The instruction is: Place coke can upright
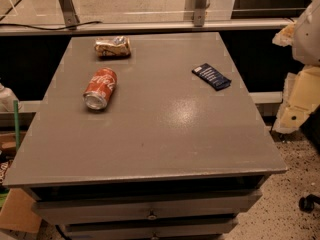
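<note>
The coke can [100, 88] lies on its side, left on the gray cabinet top [175, 134]. The gripper [300, 91] is off the right edge — how open, I cannot tell.

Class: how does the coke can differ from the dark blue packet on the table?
The coke can is red and round; the dark blue packet is dark and flat. The coke can lies on its side at the left, the dark blue packet at the right. Both rest on the grey table; the gripper is off its right edge.
</note>
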Controlling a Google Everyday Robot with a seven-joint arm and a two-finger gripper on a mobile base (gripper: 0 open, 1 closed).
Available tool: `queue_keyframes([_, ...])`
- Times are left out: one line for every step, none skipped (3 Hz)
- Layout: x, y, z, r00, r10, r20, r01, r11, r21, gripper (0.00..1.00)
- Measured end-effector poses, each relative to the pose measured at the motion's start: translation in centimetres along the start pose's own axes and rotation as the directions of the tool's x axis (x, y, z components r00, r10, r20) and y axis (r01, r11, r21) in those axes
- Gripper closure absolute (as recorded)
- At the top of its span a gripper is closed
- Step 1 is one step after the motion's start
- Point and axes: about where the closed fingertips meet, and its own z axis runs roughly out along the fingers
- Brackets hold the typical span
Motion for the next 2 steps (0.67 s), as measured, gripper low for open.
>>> queue_keyframes([0.00, 0.00, 0.00, 1.000, 0.000, 0.000, 0.000, 1.0000, 0.000, 0.00])
queue_keyframes([-0.46, -0.28, -0.06, 0.999, -0.025, 0.034, 0.025, 0.9997, 0.000, 0.00])
